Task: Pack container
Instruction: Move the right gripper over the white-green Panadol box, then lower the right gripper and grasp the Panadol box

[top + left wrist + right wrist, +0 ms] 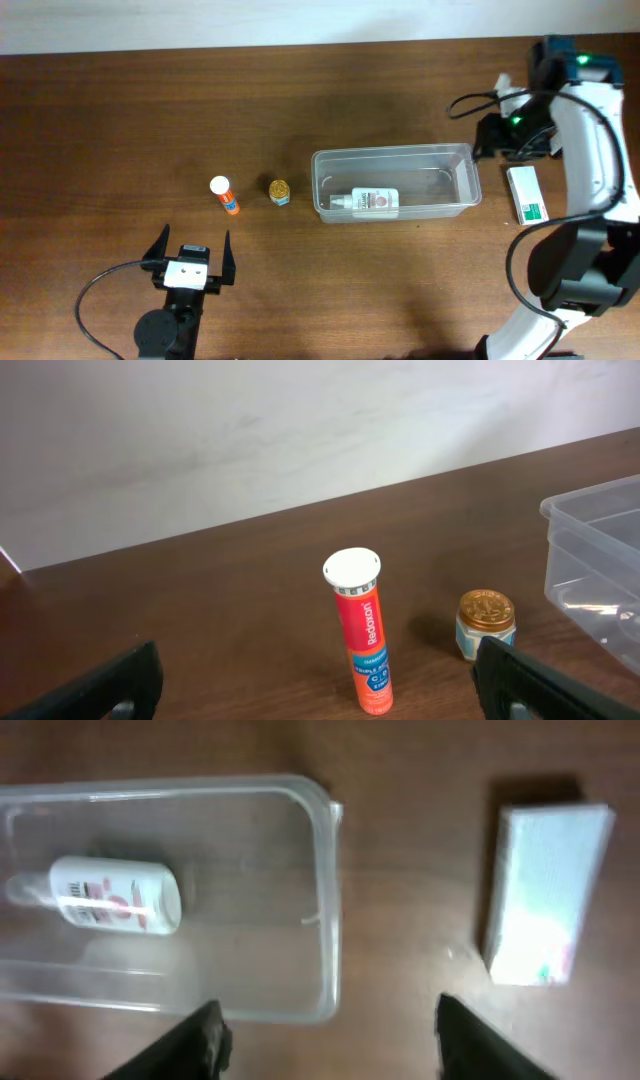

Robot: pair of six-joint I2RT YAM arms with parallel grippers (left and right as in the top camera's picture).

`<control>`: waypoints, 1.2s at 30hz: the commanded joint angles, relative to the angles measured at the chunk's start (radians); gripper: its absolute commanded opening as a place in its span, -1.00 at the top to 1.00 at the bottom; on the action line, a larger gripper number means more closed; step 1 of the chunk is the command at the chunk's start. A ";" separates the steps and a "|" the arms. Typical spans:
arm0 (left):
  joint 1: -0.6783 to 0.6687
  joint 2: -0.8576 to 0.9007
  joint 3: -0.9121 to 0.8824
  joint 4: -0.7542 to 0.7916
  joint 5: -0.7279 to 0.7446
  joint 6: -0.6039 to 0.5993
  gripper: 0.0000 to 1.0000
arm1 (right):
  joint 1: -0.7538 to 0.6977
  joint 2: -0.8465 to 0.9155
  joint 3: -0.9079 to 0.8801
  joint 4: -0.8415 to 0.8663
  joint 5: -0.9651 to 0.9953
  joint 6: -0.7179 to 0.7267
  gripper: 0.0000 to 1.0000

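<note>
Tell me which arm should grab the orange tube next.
Left. Its open left gripper faces the orange tube with only bare table between them, on the left side of the container. The right gripper hovers over the container's far right end, beside the white box, so it would have to cross over.

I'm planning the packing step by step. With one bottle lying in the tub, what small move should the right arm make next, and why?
Probably shift the right pincer sideways over the white box and lower onto it. Its jaws stand apart and empty, and the box lies just outside the container, nearest this arm.
</note>
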 commanded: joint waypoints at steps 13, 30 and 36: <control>0.006 -0.005 -0.002 -0.006 -0.004 0.016 -0.99 | -0.258 -0.015 0.027 -0.064 0.064 -0.070 -0.31; 0.006 -0.005 -0.002 -0.006 -0.004 0.016 -0.99 | -0.271 -0.014 -0.266 0.286 0.098 -0.341 -0.76; 0.006 -0.005 -0.002 -0.006 -0.004 0.016 -0.99 | -0.271 -0.012 -0.406 0.428 0.161 -0.377 -0.85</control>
